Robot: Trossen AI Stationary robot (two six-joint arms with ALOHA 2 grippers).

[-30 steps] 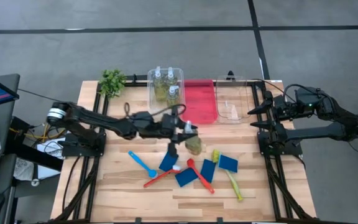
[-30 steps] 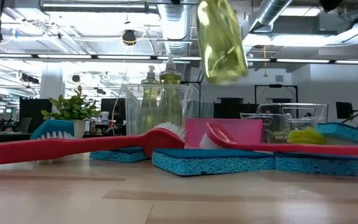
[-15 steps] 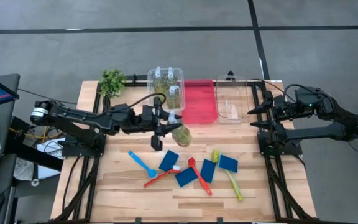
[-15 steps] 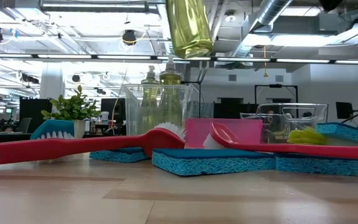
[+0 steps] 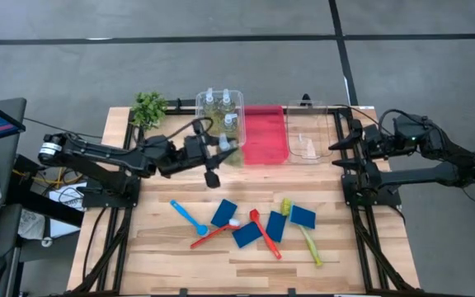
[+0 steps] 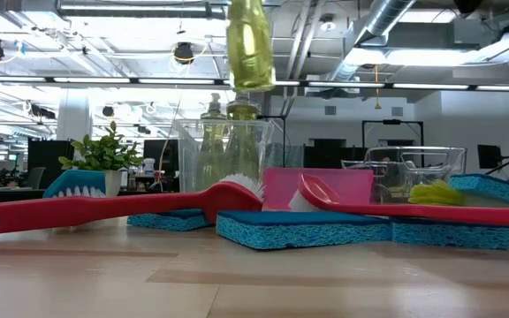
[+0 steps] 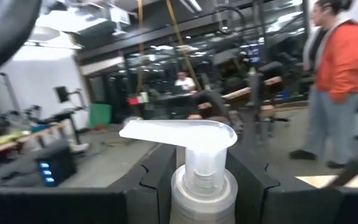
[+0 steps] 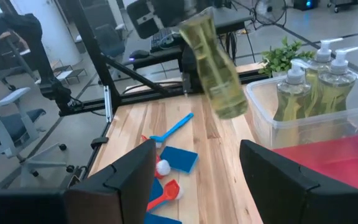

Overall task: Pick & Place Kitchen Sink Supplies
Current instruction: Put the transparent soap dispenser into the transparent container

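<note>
My left gripper (image 5: 219,153) is shut on a clear bottle of yellow-green liquid (image 5: 231,152) and carries it in the air just near of the clear bin (image 5: 199,124), where three like bottles (image 5: 219,109) stand. The carried bottle (image 6: 250,44) shows high in the low view. Several blue sponges (image 5: 223,212) lie flat on the wood, with a blue brush (image 5: 190,216), two red brushes (image 5: 265,233) and a yellow-green brush (image 5: 305,235). My right gripper (image 5: 336,157) waits open at the table's right side. My left gripper pinches the bottle's neck (image 7: 202,186), just below the white pump top (image 7: 182,133), between its two fingers (image 7: 157,183). The fingers come roughly level from the table's left. The bottle (image 8: 213,68) hangs below them, lifted clear and tilted.
A red bin (image 5: 264,132) and a second clear bin (image 5: 312,132) stand in a row to the right of the bottle bin, at the far edge. A small green plant (image 5: 148,107) sits at the far left corner. A person in an orange top (image 7: 347,68) stands beyond the table.
My left gripper has carried the bottle from above the sponges toward the table's far edge and to the left, up to the clear bin with the bottles. The bottle has stayed lifted and hanging from the fingers. The sponges and brushes have not moved.
</note>
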